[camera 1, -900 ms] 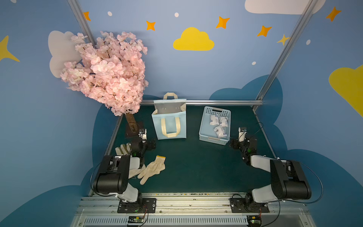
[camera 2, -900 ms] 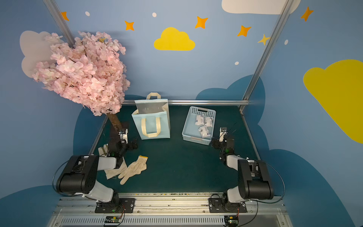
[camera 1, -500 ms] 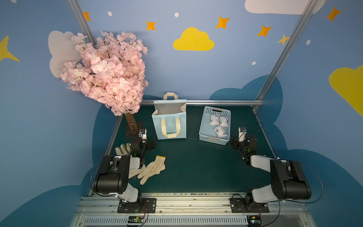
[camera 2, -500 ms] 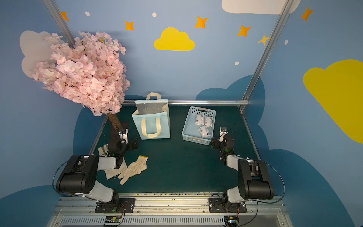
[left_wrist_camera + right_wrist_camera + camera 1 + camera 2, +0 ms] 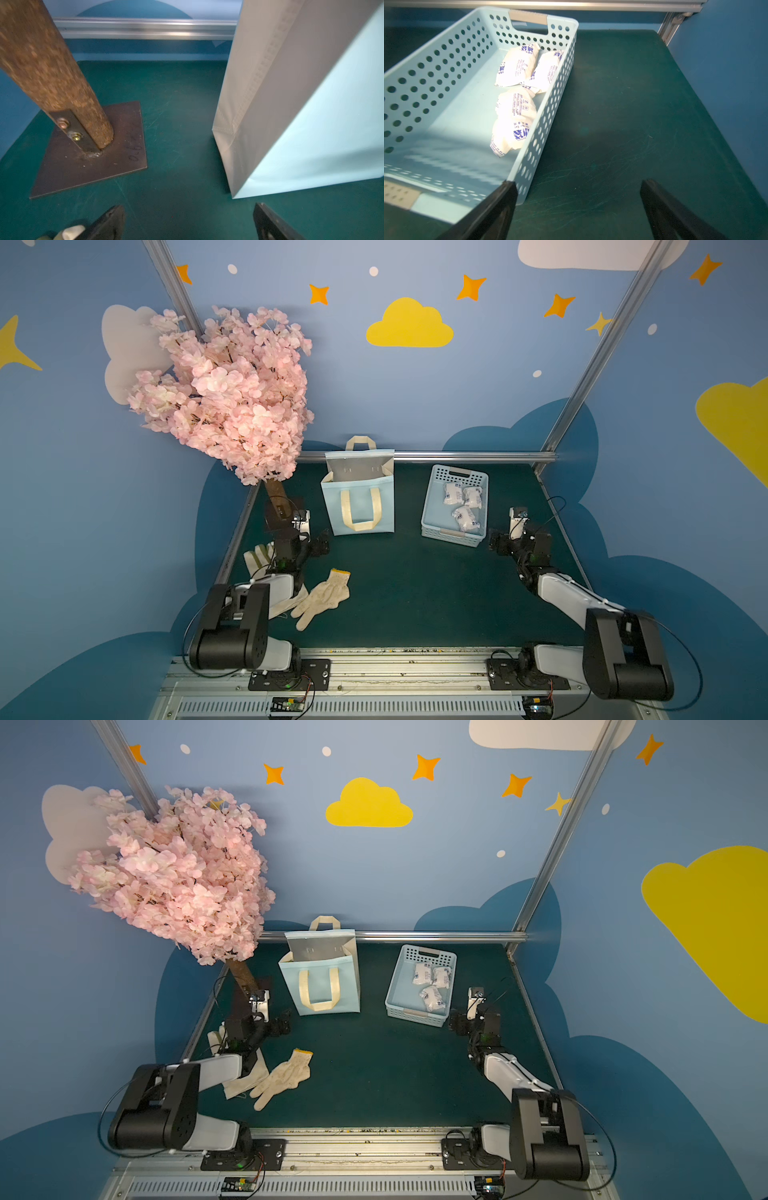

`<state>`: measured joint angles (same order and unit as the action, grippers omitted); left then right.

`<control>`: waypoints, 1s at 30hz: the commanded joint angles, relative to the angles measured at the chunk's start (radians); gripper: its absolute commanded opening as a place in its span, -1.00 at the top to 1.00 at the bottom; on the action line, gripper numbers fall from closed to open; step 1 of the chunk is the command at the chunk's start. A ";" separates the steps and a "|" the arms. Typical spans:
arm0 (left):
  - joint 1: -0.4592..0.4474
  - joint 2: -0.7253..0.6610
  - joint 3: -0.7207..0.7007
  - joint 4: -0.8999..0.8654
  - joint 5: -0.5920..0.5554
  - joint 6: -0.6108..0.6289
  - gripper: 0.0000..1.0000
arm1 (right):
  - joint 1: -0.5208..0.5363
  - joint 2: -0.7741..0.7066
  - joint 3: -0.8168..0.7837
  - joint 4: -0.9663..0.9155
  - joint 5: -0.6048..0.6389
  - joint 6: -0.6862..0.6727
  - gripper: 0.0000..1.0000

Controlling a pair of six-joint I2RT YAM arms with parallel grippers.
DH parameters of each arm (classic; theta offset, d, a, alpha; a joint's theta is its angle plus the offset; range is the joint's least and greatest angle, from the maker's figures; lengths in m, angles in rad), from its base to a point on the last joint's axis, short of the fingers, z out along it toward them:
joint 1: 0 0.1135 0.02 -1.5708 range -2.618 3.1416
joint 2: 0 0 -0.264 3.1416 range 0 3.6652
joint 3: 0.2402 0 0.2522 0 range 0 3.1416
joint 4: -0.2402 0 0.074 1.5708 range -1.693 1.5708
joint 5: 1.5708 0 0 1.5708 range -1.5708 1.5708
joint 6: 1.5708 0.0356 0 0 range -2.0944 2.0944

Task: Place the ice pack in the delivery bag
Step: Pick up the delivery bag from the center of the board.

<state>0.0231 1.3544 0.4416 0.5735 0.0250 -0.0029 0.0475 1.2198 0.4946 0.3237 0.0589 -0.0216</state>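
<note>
crouching low at the near corners of the dark green mat [image 5: 415, 589], both arms have elbows folded back and forearms reaching forward along the side edges. the left gripper [image 5: 188, 209] hangs just above the mat, jaws spread wide and empty, facing the gap between the tree trunk [image 5: 52, 68] on its base plate [image 5: 93, 164] and a bottom corner of the delivery bag [image 5: 360, 499]. the right gripper [image 5: 577, 184] is also wide open with nothing in it. one finger [image 5: 500, 199] is by the basket's [image 5: 550, 116] near corner; contact cannot be told. three ice packs [image 5: 513, 120] lie in the basket along the wall on that gripper's side. the bag stands upright, mouth open, well apart from the basket, with bare mat between them and across the centre. two gloves [image 5: 324, 599] lie beside the left forearm.
</note>
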 commanded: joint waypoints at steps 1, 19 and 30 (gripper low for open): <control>-0.011 -0.201 0.114 -0.339 0.021 0.010 -1.00 | 0.001 -0.131 0.068 -0.252 -0.013 0.048 -0.97; -0.225 -0.481 0.832 -1.373 0.083 -0.077 -0.87 | 0.077 -0.249 0.416 -0.784 -0.228 0.284 -0.96; -0.394 0.097 1.502 -1.651 0.049 0.166 -0.86 | 0.133 -0.122 0.477 -0.755 -0.213 0.300 -0.96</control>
<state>-0.3687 1.3636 1.8408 -0.9447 0.0727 0.0666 0.1696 1.1019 0.9340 -0.4244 -0.1566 0.2646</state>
